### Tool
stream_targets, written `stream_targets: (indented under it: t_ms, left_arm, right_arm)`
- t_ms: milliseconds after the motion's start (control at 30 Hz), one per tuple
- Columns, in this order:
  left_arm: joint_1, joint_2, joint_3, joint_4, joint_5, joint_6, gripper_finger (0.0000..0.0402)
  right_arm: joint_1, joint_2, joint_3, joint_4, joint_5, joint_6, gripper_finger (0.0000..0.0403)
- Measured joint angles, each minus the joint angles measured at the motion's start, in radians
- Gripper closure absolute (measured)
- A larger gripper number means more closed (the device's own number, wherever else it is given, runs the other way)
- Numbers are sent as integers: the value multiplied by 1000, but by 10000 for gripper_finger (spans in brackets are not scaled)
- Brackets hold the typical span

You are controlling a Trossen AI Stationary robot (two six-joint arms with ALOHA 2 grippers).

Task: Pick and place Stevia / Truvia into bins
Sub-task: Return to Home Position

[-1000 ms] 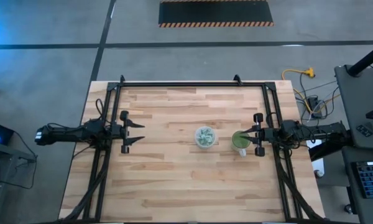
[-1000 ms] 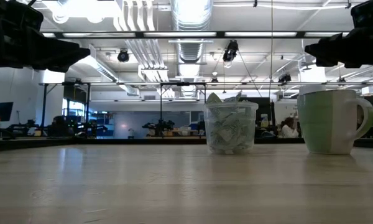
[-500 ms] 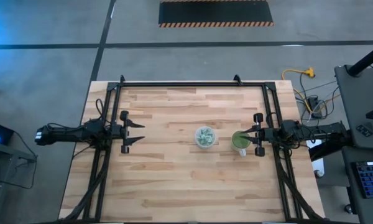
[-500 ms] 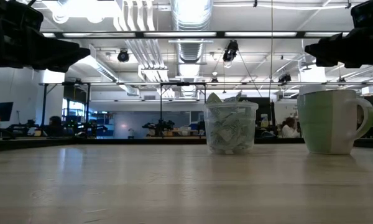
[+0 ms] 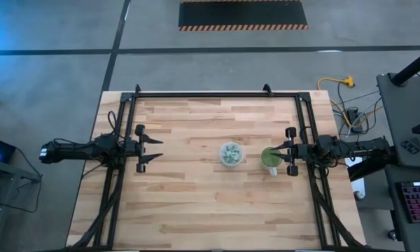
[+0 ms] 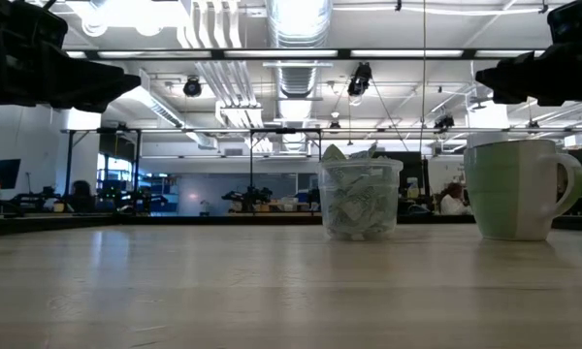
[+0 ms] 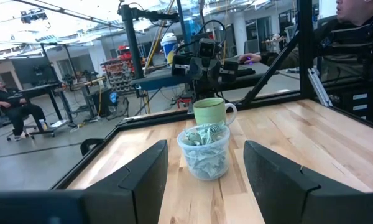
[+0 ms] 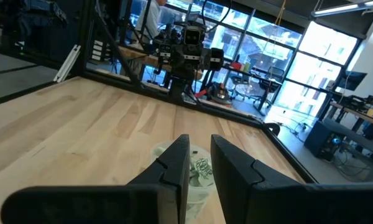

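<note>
Table (image 5: 196,203) and clear cup (image 5: 231,154) unchanged

Table (image 5: 196,203): pale wood planks.
Floor mat (image 5: 243,14): dark, hazard-striped edge, beyond the table.
Cable (image 5: 336,82): yellow, on grey floor (image 5: 49,70).
Person (image 7: 12,106): seated, possibly at a desk (image 7: 37,91).

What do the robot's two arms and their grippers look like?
The left arm and right arm are dark, slim and jointed, with dark cables beside them. The left gripper and right gripper each have two flat black fingers that taper to the tip. No markings show.
</note>
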Motion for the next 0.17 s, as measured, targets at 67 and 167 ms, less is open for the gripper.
stream_targets:
  t_ms: [67, 167]
  left_arm:
    - [0, 0, 0, 0, 0, 0, 207]
    - [0, 0, 0, 0, 0, 0, 207]
  right_arm:
    - [0, 0, 0, 0, 0, 0, 346]
    - [0, 0, 0, 0, 0, 0, 346]
